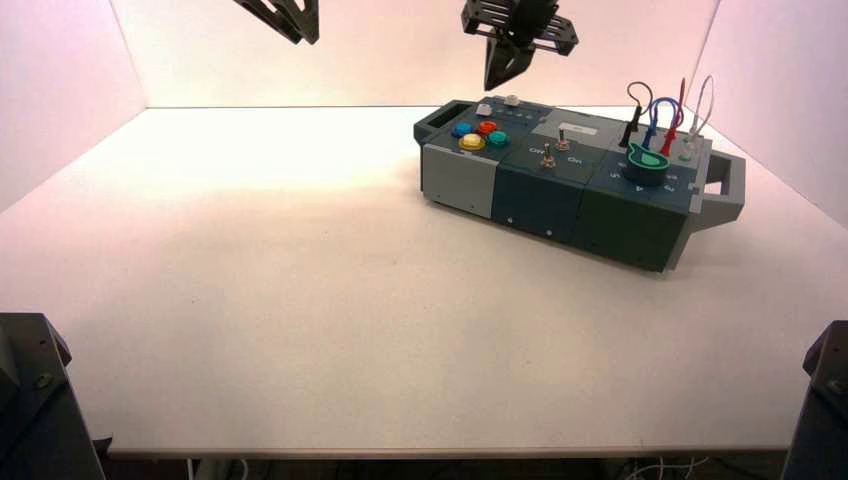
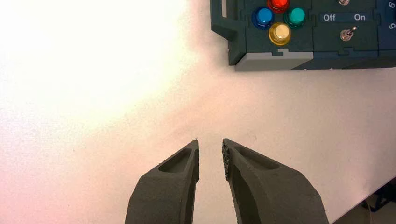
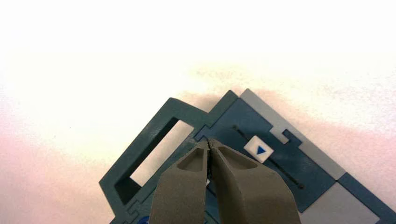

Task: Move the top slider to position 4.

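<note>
The top slider (image 3: 258,150) is a small white cap with a blue triangle, sitting on a dark track near the box's far edge. In the high view it shows as a bright white dot (image 1: 512,100) at the box's far left end. My right gripper (image 3: 208,142) is shut with nothing in it. Its tips hang over the panel between the box's end handle (image 3: 149,154) and the slider, short of the cap. From above, the right gripper (image 1: 497,80) hovers over that end of the box (image 1: 560,200). My left gripper (image 2: 210,142) is parked high over bare table, fingers slightly apart.
Blue (image 2: 264,17), green (image 2: 296,17), yellow (image 2: 280,33) and red (image 2: 279,3) buttons sit near the sliders. A toggle switch (image 2: 346,34) stands beyond them. A green knob (image 1: 648,160) and looped wires (image 1: 660,115) occupy the box's right end. A greyish-white square cap (image 1: 484,109) lies beside the top slider.
</note>
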Robot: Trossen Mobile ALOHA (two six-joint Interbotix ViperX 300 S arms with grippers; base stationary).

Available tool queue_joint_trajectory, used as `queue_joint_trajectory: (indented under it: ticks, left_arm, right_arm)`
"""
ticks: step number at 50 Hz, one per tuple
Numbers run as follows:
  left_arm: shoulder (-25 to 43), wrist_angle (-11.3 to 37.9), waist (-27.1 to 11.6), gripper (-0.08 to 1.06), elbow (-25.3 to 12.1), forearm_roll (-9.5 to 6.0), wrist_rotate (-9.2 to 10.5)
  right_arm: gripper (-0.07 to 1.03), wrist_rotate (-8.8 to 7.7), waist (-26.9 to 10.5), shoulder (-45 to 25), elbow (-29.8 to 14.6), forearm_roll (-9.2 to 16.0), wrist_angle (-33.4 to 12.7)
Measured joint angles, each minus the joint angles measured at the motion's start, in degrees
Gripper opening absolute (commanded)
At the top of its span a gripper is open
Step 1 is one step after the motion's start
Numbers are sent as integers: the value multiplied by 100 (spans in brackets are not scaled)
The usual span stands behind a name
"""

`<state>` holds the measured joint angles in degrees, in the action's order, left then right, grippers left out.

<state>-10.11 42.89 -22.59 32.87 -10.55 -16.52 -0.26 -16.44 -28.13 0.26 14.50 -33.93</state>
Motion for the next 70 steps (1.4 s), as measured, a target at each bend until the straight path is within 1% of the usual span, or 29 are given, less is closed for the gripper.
queue_joint_trajectory:
  ticks: [14,21,39,70]
  left_arm:
    - [0,-9,0,30,0,0,0]
    - [0,-97,0,30,-9,-35,0]
    - [9,-141,0,30,0,-44,0]
    - [0,-141,0,30,0,-53,0]
  right_arm:
    - [-2,9,9,-176,-193,0,0]
    - [-2,26,53,-255,-229,0,0]
    - [-2,26,237,-272,-229,9,0]
    - [-2,26,237,-360,-167,18,0]
